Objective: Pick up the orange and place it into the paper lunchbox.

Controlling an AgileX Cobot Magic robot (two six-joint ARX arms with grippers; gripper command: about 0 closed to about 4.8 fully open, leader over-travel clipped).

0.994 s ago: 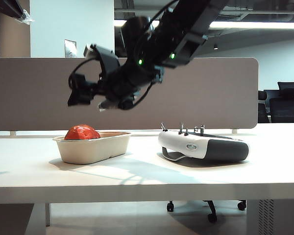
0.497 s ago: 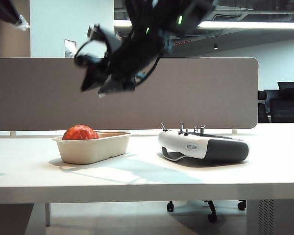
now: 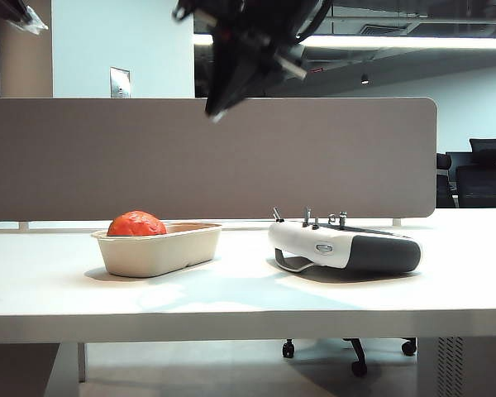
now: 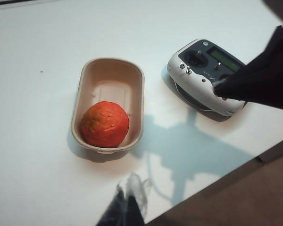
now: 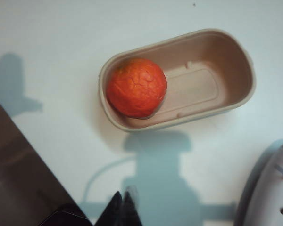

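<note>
Both grippers, left (image 4: 126,207) and right (image 5: 121,207), are hovering pressed together, empty; you are seeing the orange (image 5: 137,87), firm, bumpy, grippable across its middle, sitting in the light paper lunchbox (image 5: 236,61).

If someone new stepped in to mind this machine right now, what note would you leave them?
Right pincer: shut, holding nothing, high above the table.
Left pincer: looks shut and holds nothing, also up over the table.
Orange: sits inside the paper lunchbox, at one end.
Remote controller: on the table beside the lunchbox, apart from it.
Done: orange is in the box.
Left: nothing for the fruit; probably just park both arms.
</note>
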